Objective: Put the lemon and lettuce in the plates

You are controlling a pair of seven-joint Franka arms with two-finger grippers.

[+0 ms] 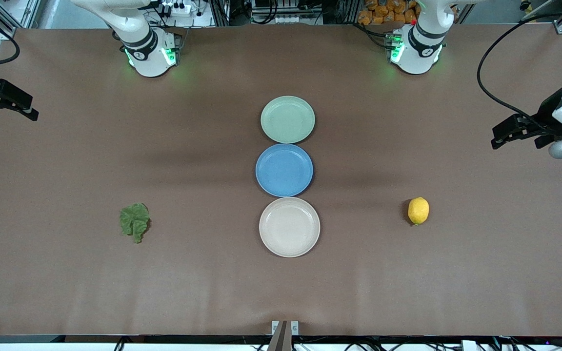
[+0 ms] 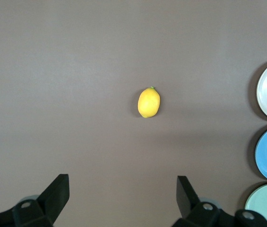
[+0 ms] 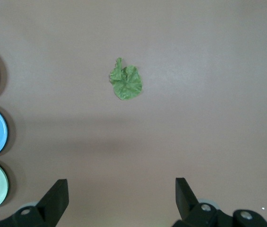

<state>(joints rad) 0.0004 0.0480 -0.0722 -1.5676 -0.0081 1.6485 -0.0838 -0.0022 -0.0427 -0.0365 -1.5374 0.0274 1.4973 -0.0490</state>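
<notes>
The yellow lemon (image 1: 418, 210) (image 2: 149, 102) lies on the brown table toward the left arm's end. The crinkled green lettuce (image 1: 134, 222) (image 3: 125, 81) lies toward the right arm's end. In mid-table, the mint plate (image 1: 288, 119) sits farthest from the front camera and the beige plate (image 1: 289, 226) nearest; both are empty. My left gripper (image 1: 515, 139) (image 2: 123, 189) hangs open and empty high over its end of the table, apart from the lemon. My right gripper (image 1: 13, 116) (image 3: 121, 191) hangs open and empty over the other end, apart from the lettuce.
A blue plate (image 1: 284, 169) sits between the two task plates, touching both, and is empty. The three plates form one row down the table's middle. Bare brown tabletop (image 1: 212, 282) surrounds the lemon and the lettuce.
</notes>
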